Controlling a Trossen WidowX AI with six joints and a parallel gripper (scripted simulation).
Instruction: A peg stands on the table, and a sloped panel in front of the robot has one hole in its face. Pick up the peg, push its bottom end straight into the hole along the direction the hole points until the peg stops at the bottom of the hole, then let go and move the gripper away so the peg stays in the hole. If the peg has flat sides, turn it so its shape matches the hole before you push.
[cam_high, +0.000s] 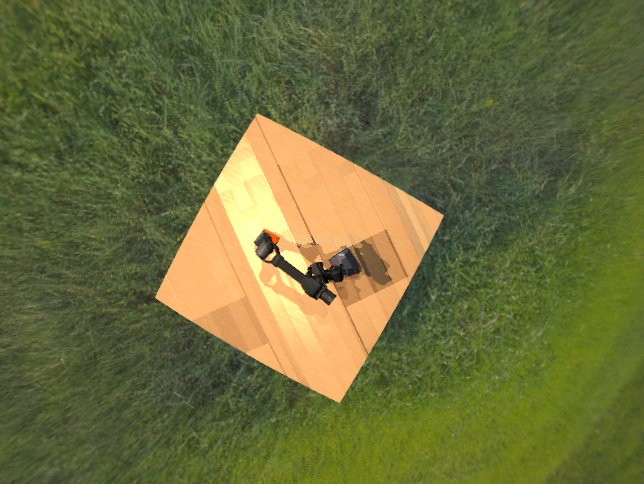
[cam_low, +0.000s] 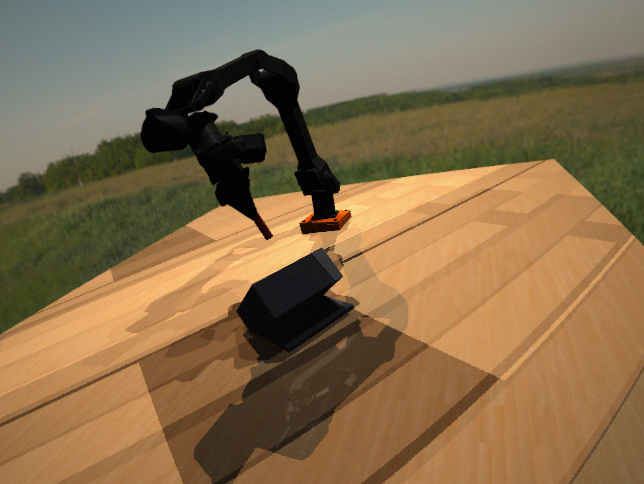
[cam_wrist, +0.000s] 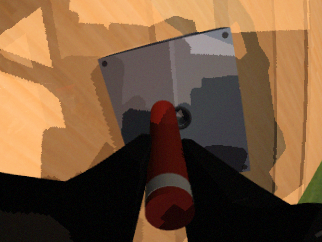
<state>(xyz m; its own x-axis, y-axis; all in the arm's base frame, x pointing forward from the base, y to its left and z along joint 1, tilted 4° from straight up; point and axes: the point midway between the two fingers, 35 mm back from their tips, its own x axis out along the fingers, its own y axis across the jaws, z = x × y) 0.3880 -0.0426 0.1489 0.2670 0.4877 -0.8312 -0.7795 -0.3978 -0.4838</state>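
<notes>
The red peg (cam_low: 265, 228) (cam_wrist: 167, 157) looks round and has a grey band near its top end. My gripper (cam_low: 254, 210) (cam_wrist: 165, 146) is shut on it and holds it tilted in the air. The dark sloped panel (cam_high: 347, 260) (cam_low: 291, 288) (cam_wrist: 150, 82) is beyond the peg's bottom end, with a visible gap in the exterior view. Its face shows one round hole (cam_wrist: 185, 118). In the wrist view the peg's bottom end appears just left of the hole and covers a little of the panel there. The exterior camera sees the panel from behind, so the hole is hidden.
The arm's orange base (cam_high: 270, 236) (cam_low: 326, 223) stands behind the panel in the exterior view. Both stand on the wooden table (cam_high: 312, 161) (cam_low: 468, 333), with grass beyond its edges. Arm shadows fall across the table and the panel's face.
</notes>
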